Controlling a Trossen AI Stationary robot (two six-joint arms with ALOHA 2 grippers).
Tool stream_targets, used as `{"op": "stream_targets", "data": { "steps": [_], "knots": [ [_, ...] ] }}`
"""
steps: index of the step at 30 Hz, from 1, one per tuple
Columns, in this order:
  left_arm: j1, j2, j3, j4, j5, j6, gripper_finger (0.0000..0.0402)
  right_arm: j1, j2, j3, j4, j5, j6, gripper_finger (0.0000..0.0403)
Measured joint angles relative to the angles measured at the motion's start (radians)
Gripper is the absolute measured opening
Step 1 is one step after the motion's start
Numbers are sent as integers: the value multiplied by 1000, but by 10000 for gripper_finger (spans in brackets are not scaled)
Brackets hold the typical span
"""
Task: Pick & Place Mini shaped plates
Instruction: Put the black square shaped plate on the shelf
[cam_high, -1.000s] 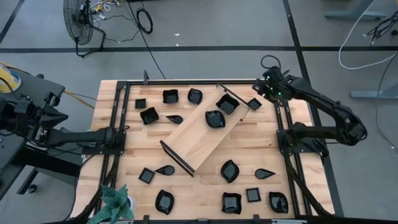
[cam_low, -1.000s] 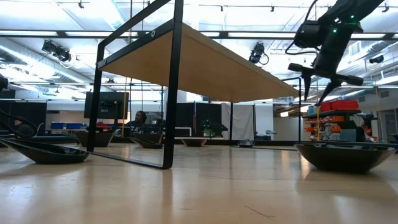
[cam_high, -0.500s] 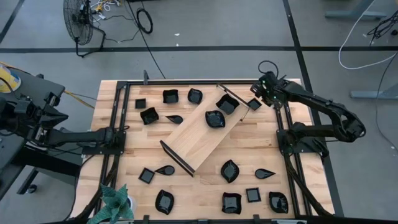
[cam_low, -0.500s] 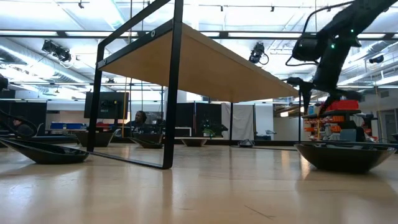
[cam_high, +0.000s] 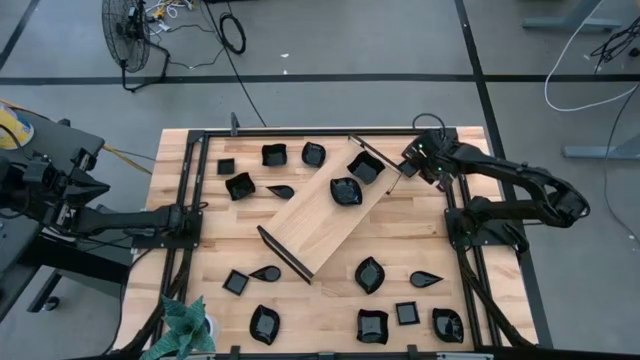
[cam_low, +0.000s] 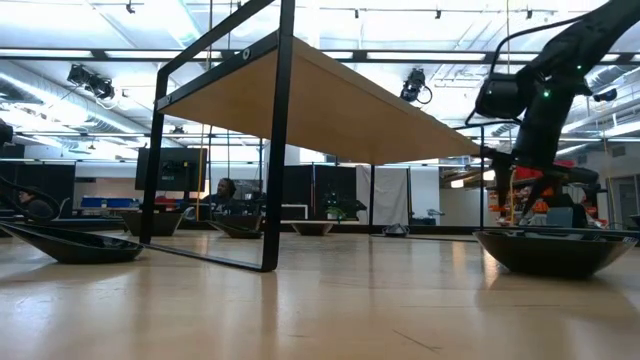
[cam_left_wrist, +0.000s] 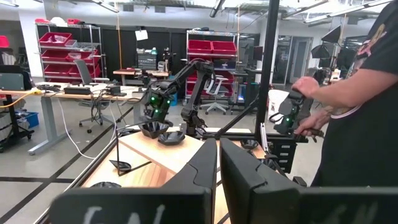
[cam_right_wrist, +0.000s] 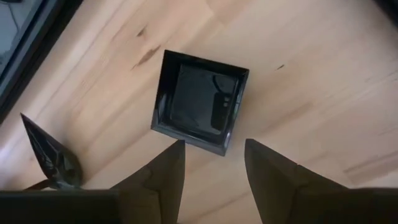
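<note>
Many small glossy black plates lie scattered over the wooden table (cam_high: 230, 235). Two of them (cam_high: 346, 191) (cam_high: 365, 167) sit on the long light-wood tray (cam_high: 320, 220), which lies slantwise in the middle. My right gripper (cam_high: 413, 163) (cam_low: 520, 185) hangs open at the far right, pointing steeply down over a small square plate (cam_right_wrist: 199, 102) that rests flat on the table beside the tray's far end. Its fingers (cam_right_wrist: 165, 177) stand just short of the plate's near rim, touching nothing. My left gripper (cam_left_wrist: 218, 168) waits shut, raised at the table's left edge.
Black frame rails (cam_high: 190, 200) (cam_high: 462, 215) run along both sides of the table. The tray's black end (cam_high: 385, 160) stands close to my right gripper. A potted plant (cam_high: 185, 325) sits at the near left corner. A person (cam_left_wrist: 354, 112) stands beyond the table.
My right gripper has come down toward the square plate at the far right, shifting slightly toward the tray, and has rolled about its own pointing line. It has stayed open. No plate has moved.
</note>
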Motion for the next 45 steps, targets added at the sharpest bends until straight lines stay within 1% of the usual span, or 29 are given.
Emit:
{"op": "stream_targets", "data": {
  "steps": [8,28,40,45],
  "knots": [
    [0,0,0,0,0,0,25,6,39,-38,47,6,33,168],
    [0,0,0,0,0,0,25,6,193,-39,144,27,33,168],
    [0,0,0,0,0,0,25,7,208,-38,158,52,69,168],
    [0,0,0,0,0,0,25,7,209,-38,159,57,93,154]
  ]
}}
